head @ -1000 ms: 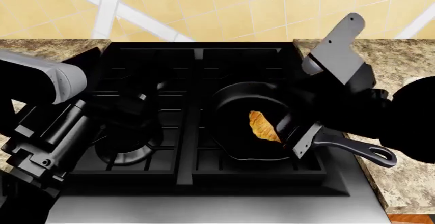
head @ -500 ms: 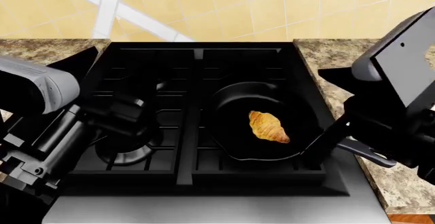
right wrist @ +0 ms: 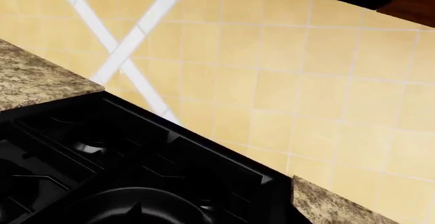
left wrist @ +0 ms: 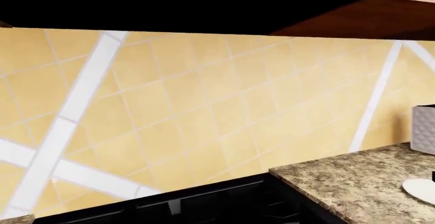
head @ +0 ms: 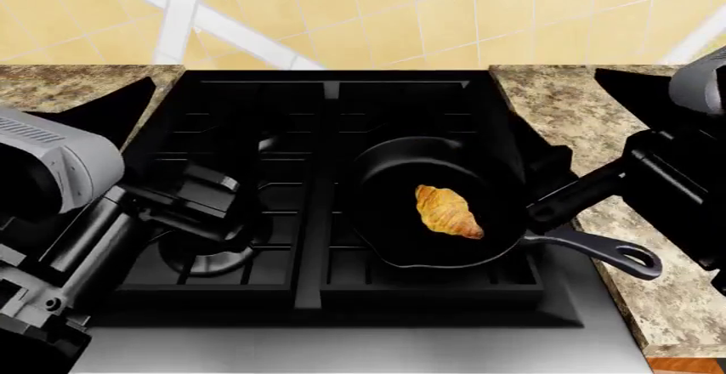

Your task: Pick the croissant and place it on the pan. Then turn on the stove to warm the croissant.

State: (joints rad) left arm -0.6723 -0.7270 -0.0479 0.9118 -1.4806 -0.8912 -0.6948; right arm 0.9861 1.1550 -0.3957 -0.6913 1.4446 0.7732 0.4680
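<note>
The croissant (head: 448, 212), light, flaky and easily crushed, lies mid-pan (head: 386, 242) on the stove (head: 329, 306) toward the bench's (head: 669, 306) right end, needing no further grasp, while neither the left nor right gripper's opening can be made out.

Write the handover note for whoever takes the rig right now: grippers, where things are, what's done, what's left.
Left gripper: over the stove's left burners, holding nothing; open or shut unclear.
Right gripper: beside the pan's right rim near the handle, holding nothing; state unclear.
Croissant: lying inside the pan, on the front right burner of the stove.
Done: croissant placed.
Left: turn on the stove; knobs are not in view.
</note>
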